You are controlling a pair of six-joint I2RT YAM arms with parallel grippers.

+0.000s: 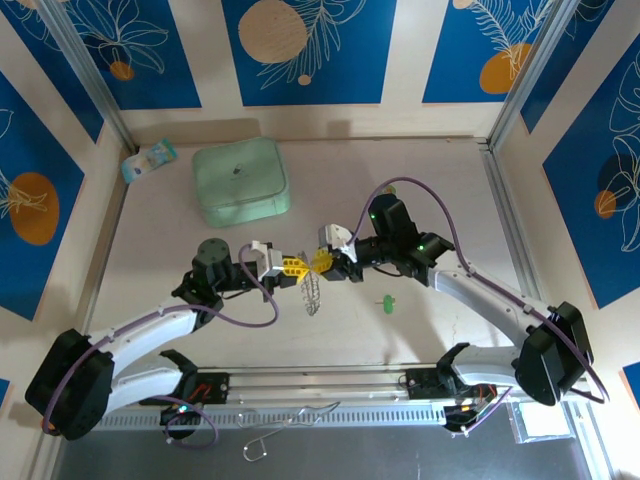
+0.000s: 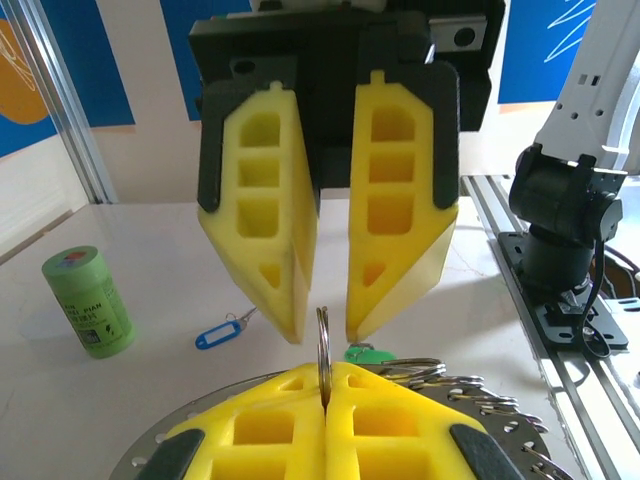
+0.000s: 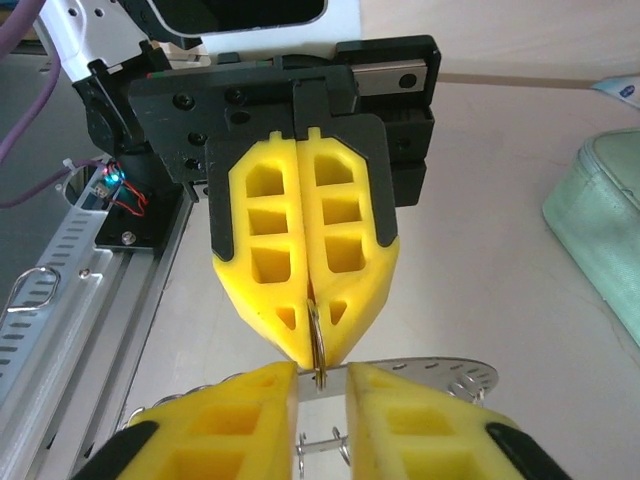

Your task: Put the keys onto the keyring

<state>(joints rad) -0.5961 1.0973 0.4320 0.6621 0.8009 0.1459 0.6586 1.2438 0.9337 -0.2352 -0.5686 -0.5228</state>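
Left pincer squeezes keyring. Right pincer part open, empty. Blue key, green key lie on worktop. Next: right grabs keyring.

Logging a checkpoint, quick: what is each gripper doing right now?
Left gripper: closed on the keyring.
Right gripper: open, fingers apart either side of the keyring.

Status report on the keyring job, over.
Left gripper shut on thin loop of the beaded silvery keyring. Right gripper open, astride that loop. Blue-headed key and green-headed key on the white table, unthreaded. Green cylinder stands apart.
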